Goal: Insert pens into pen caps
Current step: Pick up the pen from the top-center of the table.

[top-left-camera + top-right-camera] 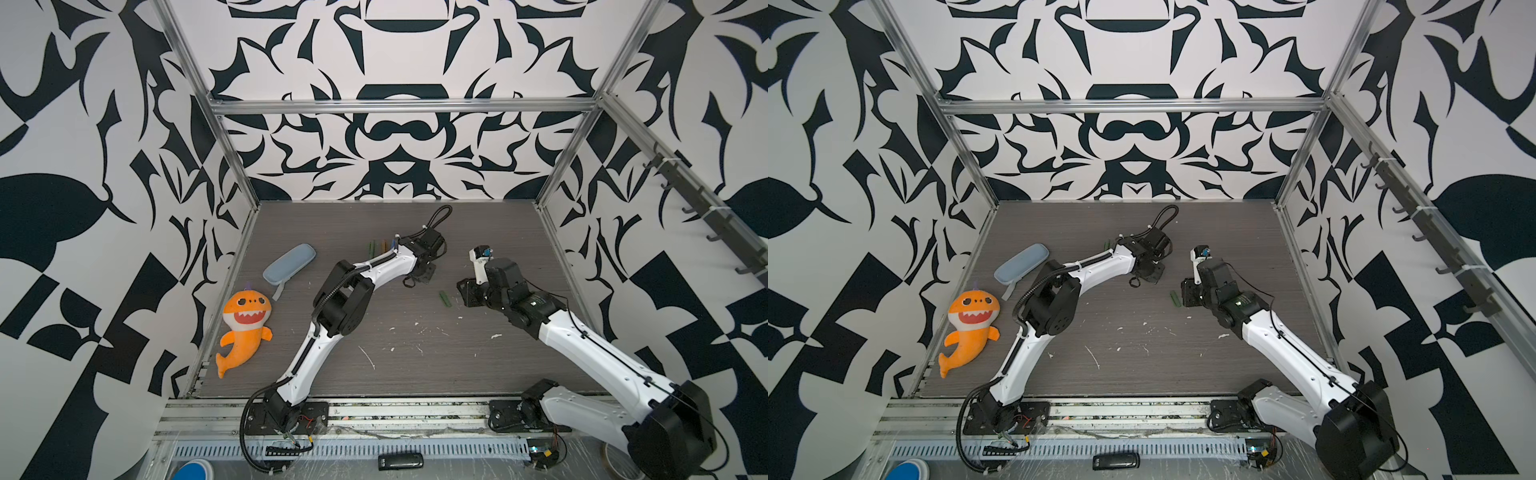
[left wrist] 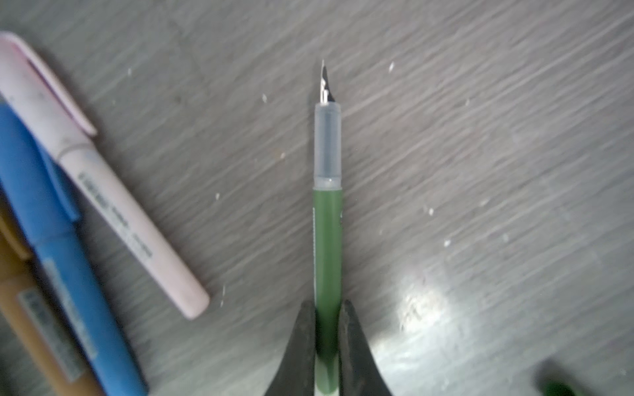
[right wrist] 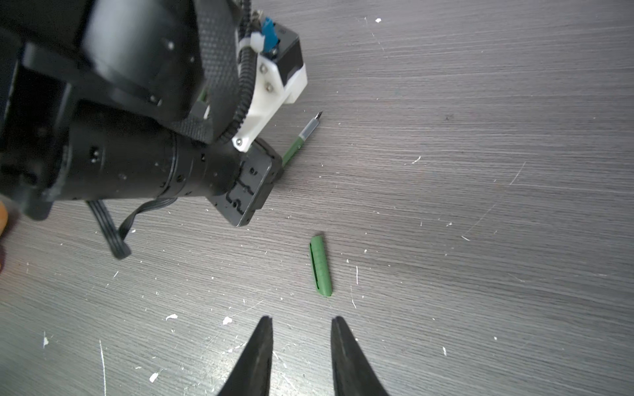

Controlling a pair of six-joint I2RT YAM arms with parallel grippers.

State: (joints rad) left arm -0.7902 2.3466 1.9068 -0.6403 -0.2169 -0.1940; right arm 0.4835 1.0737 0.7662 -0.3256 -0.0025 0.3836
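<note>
Pinching the slim green plastic marker pen (image 2: pixel 327 240) low on its barrel, your left gripper (image 2: pixel 327 308) has its two dark tapered jaws pressed against the barrel's sides. The clear grip section and the narrow silvery metal nib stick out free in front, above the grey wood-grain tabletop (image 2: pixel 480 137).

Expect the green pen to be light, stiff and smooth. Hard round plastic like this is likely to twist or slide between the pads if you push off-axis. Keep your hold on the coloured barrel, never on the nib, which looks like the one fragile part.

The short green plastic cap (image 3: pixel 320 265) lies flat on the tabletop just ahead of your right gripper (image 3: pixel 302 322), whose jaws stand spread and empty. In a top view the green cap (image 1: pixel 445 298) lies between the two arms. It is a stubby tube with a clip along one side and one end rounded. Take it across its middle and leave the mouth clear, since so small a piece would probably roll at a nudge.

Beside the held pen lie a pale pink capped pen (image 2: pixel 113 192), a blue capped pen (image 2: pixel 58 247) and an orange-brown pen (image 2: pixel 31 308), close together. Small white flecks (image 2: pixel 391 67) dot the tabletop.
</note>
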